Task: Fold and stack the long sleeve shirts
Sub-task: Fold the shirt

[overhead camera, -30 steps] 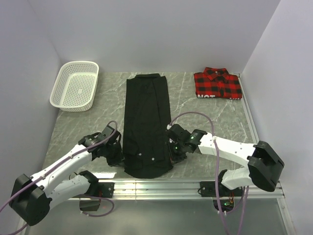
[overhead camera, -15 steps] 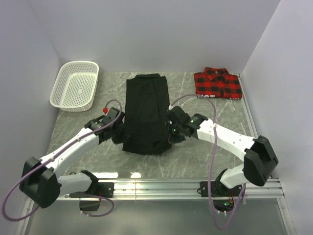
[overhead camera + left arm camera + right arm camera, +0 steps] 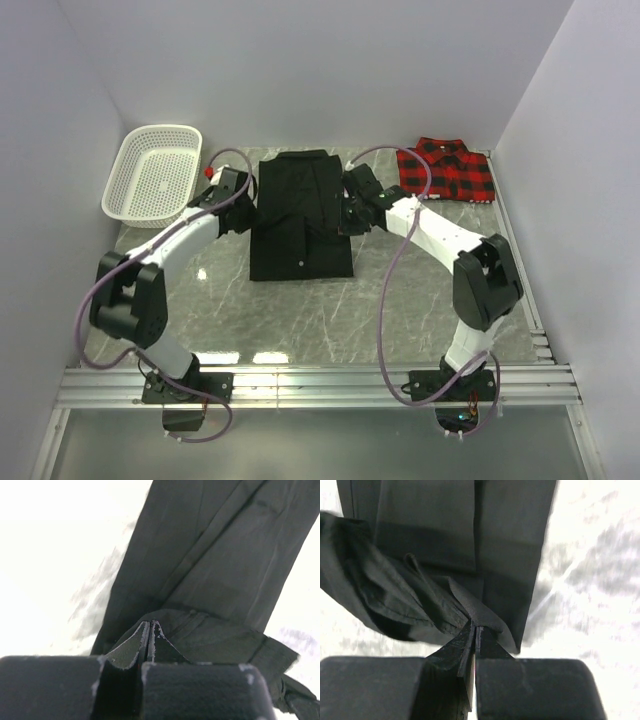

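Overhead view of a grey marbled desk [image 3: 420, 290] with two white robot arms reaching far forward from its near edge. A black shirt [image 3: 300, 250] lies in the middle of the desk, collar toward the back wall, small pale buttons down its front. The left gripper [image 3: 246, 208] sits at the shirt's left edge and the right gripper [image 3: 348, 212] at its right edge, both about halfway up the garment.

In the left wrist view, the left gripper [image 3: 150, 626] has its jaws pressed together on a fold of black cloth. In the right wrist view, the right gripper [image 3: 476, 628] has its jaws clamped the same way on a corner, with loose cloth hanging bunched and creased beside it.

A red-and-black plaid shirt [image 3: 447, 170] lies folded at the back right corner, well apart from the black one. A white mesh basket [image 3: 153, 173] sits at the back left.

The crosswise fold appears to be under way. The risks from here: the thin pinch on each side could slip and let the lifted layer drop short. The bunched cloth on the right could be laid down as a wrinkle. If the two sides come down unevenly, the fold would end up skewed.
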